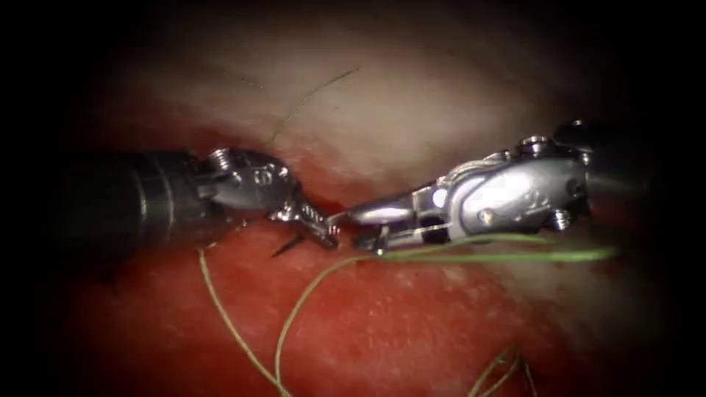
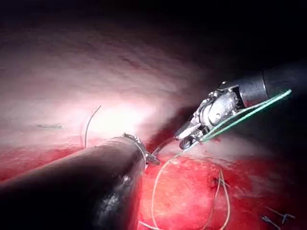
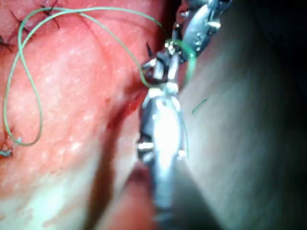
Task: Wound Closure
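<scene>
You see a dim endoscope view with black vignetted edges; glare glints off the right tool (image 1: 368, 228), and the tissue (image 1: 412, 110) glows palest at centre.

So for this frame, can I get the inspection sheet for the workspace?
Surface: tissue, pale above, wet with red fluid below.
Job's things: needle, a dark pointed end sticking out below the left tool; cannot tell whether it enters the tissue. Green thread runs under the right tool and loops down over the tissue.
Clutter: cut ends of thread lying on the tissue.
Grippers: left tool appears shut on the needle, near its visible end. Right tool is open, tips close to the left tool's, holding nothing.
Cables: nothing seen.
Surroundings: dark, nothing seen.
</scene>
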Robot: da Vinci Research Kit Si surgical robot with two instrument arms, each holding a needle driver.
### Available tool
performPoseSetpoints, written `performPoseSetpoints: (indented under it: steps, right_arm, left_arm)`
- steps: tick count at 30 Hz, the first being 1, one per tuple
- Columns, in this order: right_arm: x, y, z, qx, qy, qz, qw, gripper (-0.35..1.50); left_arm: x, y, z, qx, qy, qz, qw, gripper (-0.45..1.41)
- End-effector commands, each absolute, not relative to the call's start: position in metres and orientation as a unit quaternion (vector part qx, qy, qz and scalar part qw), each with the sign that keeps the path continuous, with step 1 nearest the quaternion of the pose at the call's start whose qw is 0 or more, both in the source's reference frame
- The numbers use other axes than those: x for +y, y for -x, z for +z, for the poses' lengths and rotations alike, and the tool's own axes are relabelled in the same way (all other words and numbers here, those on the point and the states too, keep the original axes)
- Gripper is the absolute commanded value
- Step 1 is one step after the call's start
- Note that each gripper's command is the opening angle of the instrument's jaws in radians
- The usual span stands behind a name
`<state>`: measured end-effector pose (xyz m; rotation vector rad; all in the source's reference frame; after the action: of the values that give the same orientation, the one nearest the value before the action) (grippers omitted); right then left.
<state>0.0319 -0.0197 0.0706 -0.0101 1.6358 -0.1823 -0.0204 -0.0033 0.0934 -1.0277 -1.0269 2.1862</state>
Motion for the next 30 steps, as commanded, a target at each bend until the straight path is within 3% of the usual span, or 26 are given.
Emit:
performPoseSetpoints:
  steps: [1,2,3,4,7,8,10,12,20,30]
  right_arm:
    - [-0.0204,-0.0324,0.0712,0.733,-0.025,-0.03,0.68,-0.35]
    - [-0.0204,-0.0325,0.0712,0.732,-0.031,0.005,0.681,-0.27]
    - [-0.0204,-0.0325,0.0711,0.734,-0.035,0.023,0.678,0.2]
    - [-0.0203,-0.0325,0.0711,0.736,-0.033,0.03,0.675,0.39]
    - [-0.02,-0.0325,0.0711,0.731,-0.022,0.044,0.681,0.59]
    - [-0.0199,-0.0325,0.0712,0.712,-0.021,0.072,0.698,1.04]
    - [-0.0197,-0.0324,0.0714,0.706,-0.032,0.095,0.701,1.26]
    - [-0.0197,-0.0321,0.0719,0.706,-0.021,0.127,0.696,1.33]
    - [-0.0193,-0.0315,0.0726,0.694,0.051,0.235,0.679,1.31]
    - [-0.0205,-0.0334,0.0735,0.68,0.107,0.268,0.674,1.3]
  left_arm:
    - [-0.0031,0.0208,0.0939,-0.379,0.378,0.805,0.256,-0.45]
    - [-0.003,0.0208,0.0938,-0.381,0.376,0.804,0.257,-0.45]
    - [-0.0029,0.0208,0.0938,-0.381,0.38,0.802,0.258,-0.45]
    - [-0.0028,0.0208,0.0937,-0.38,0.384,0.801,0.259,-0.45]
    - [-0.0025,0.0208,0.0937,-0.378,0.399,0.791,0.269,-0.45]
    - [-0.0023,0.0209,0.0936,-0.373,0.415,0.783,0.274,-0.45]
    - [-0.0021,0.0209,0.0936,-0.37,0.427,0.776,0.28,-0.45]
    - [-0.0019,0.0208,0.0935,-0.362,0.449,0.763,0.292,-0.45]
    - [-0.0022,0.0209,0.0928,-0.327,0.517,0.721,0.326,-0.45]
    - [-0.0022,0.0211,0.0928,-0.28,0.561,0.685,0.371,-0.45]
